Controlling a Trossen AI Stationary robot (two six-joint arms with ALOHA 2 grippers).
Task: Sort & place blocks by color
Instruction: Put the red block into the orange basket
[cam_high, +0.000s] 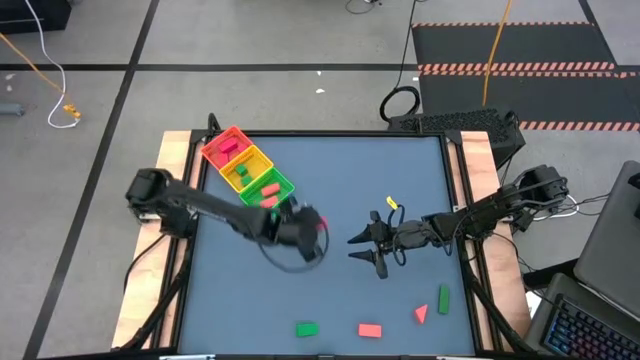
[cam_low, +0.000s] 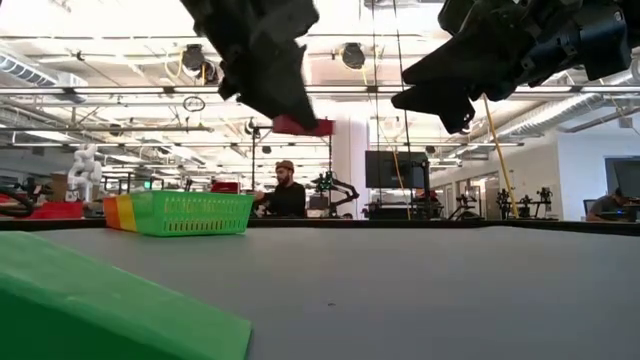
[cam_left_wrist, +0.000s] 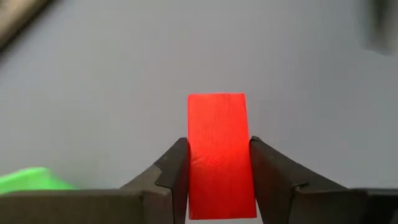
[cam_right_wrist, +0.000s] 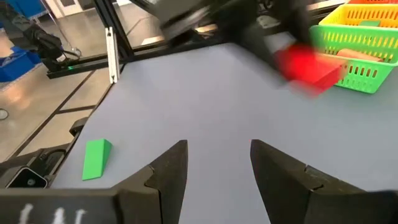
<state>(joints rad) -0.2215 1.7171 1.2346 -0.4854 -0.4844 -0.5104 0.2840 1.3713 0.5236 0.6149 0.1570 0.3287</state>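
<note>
- Jaws of my left gripper (cam_left_wrist: 219, 177) are clamped on a red block (cam_left_wrist: 219, 155), a smooth flat-faced brick held above the table so it can travel to the tray (cam_high: 228, 134)
- Tray is a meshed plastic basket in three colours, near the held block
- Right gripper (cam_right_wrist: 219, 167) hovers mid-table, jaws apart and empty
- Loose blocks, green (cam_high: 306, 328) and pink-red (cam_high: 369, 329), lie along the table's near edge; one looks wedge-shaped (cam_high: 421, 314)

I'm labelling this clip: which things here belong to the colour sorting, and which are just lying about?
Belongs to the job:
- red block held in the left end effector
- loose blocks on the table: green, pink-red, red wedge, green
- compartment tray
- right end effector, open, empty

Just lying about:
- laptop
- floor cables
- person behind the table
</note>
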